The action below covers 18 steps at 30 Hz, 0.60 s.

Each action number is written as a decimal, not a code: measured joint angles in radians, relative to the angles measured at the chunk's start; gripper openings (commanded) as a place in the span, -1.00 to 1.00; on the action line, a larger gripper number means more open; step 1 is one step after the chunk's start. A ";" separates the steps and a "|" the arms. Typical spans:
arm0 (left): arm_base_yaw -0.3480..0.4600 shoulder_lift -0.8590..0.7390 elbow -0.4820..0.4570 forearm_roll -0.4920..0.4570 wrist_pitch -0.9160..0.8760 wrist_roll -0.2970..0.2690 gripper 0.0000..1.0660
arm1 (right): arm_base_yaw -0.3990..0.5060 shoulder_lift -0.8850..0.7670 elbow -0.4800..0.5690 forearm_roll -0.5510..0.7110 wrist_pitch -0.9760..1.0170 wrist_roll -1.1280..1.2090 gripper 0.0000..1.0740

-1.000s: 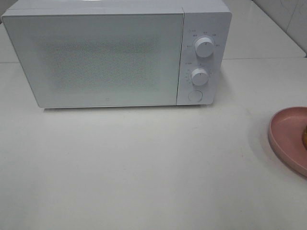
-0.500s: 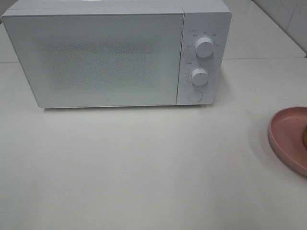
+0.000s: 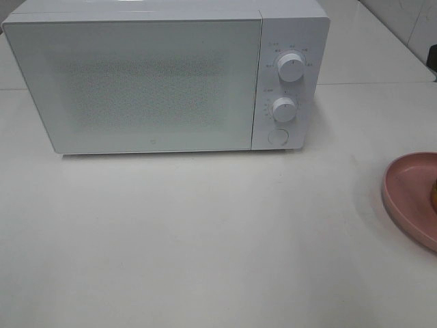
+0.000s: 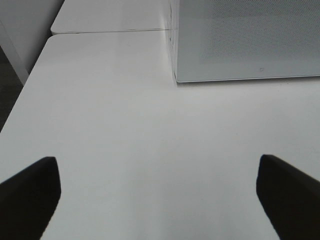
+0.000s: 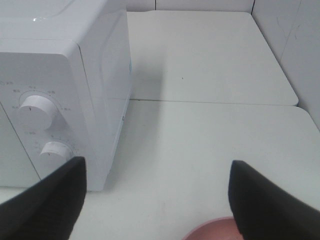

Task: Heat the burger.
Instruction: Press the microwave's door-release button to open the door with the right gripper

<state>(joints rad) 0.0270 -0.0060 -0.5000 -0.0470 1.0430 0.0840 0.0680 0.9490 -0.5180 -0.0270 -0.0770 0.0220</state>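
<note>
microwave (image 3: 157,85) far left, door shut | burger (image 3: 433,194) cropped on pink plate (image 3: 404,199), right; axis unclear | left end effector (image 4: 157,170), right end effector (image 5: 157,170) apart, empty

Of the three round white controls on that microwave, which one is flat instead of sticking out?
The bottom round white button; the top white knob and middle white knob above it protrude.

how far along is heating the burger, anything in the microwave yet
Done: nothing visible yet. The microwave door is shut and the burger, only a sliver at the frame edge, sits on the pink plate outside it. In hand: nothing; the left gripper and right gripper hover with jaws open and empty. Left: open the door, put the burger in, shut it, set the knobs.
</note>
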 measured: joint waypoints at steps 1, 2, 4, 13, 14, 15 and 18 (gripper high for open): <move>0.000 0.000 0.000 0.000 0.000 0.000 0.87 | 0.000 0.034 0.018 0.013 -0.064 0.000 0.40; 0.000 0.000 0.000 0.000 0.000 0.000 0.87 | 0.000 0.034 0.018 0.013 -0.064 0.000 0.40; 0.000 0.000 0.000 0.000 0.000 0.000 0.87 | 0.000 0.081 0.047 0.039 -0.159 -0.006 0.40; 0.000 0.000 0.000 0.000 0.000 0.000 0.87 | 0.055 0.175 0.120 0.162 -0.369 -0.107 0.40; 0.000 0.000 0.000 0.000 0.000 0.000 0.87 | 0.055 0.175 0.120 0.162 -0.369 -0.107 0.40; 0.000 0.000 0.000 0.000 0.000 0.000 0.87 | 0.086 0.193 0.130 0.207 -0.413 -0.144 0.40; 0.000 0.000 0.000 0.000 0.000 0.000 0.87 | 0.133 0.222 0.143 0.270 -0.475 -0.198 0.40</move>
<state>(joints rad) 0.0270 -0.0060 -0.5000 -0.0470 1.0430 0.0840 0.2010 1.1710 -0.3750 0.2430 -0.5520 -0.1760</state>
